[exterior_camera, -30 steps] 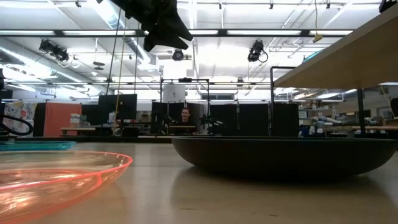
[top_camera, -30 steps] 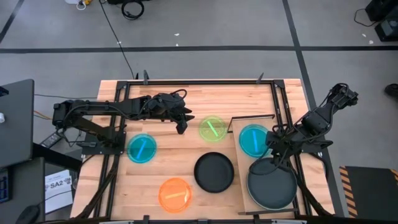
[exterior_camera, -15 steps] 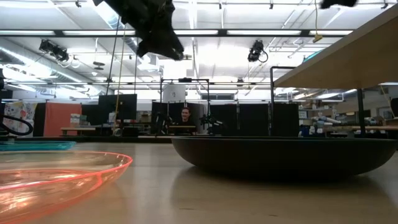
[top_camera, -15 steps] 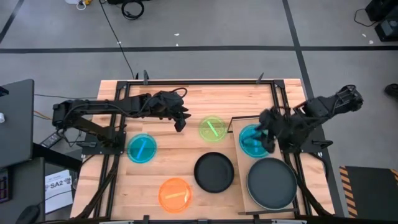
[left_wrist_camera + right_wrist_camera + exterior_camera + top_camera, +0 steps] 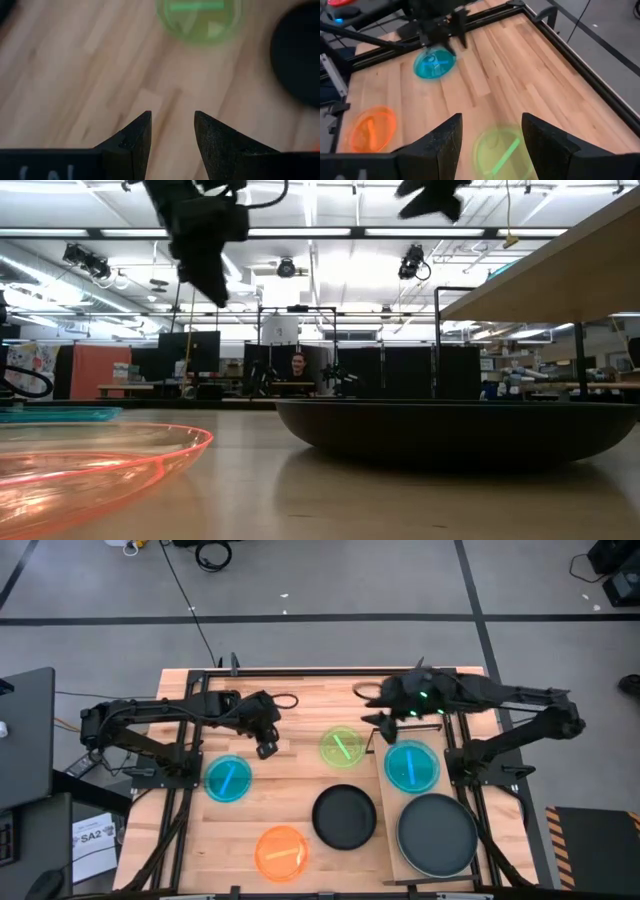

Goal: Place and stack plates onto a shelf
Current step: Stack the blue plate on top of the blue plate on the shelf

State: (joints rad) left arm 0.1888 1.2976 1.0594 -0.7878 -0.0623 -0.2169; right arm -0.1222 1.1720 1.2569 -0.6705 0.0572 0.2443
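With two plates shelved, right gripper [image 5: 372,712], fingers wide and empty, hovers near the lime plate [image 5: 342,747], needing descent onto its rim.

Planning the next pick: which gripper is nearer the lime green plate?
Right. The right gripper hangs just beyond the lime green plate, toward the table's far edge; the left gripper is farther off, on the plate's left.

Cyan plate [image 5: 411,766] and large black plate [image 5: 437,835] being carried flat on shelf [image 5: 392,840]; lime plate [image 5: 342,748], smaller black plate [image 5: 344,817], orange plate [image 5: 282,852], second cyan plate [image 5: 228,779] being left on tabletop.
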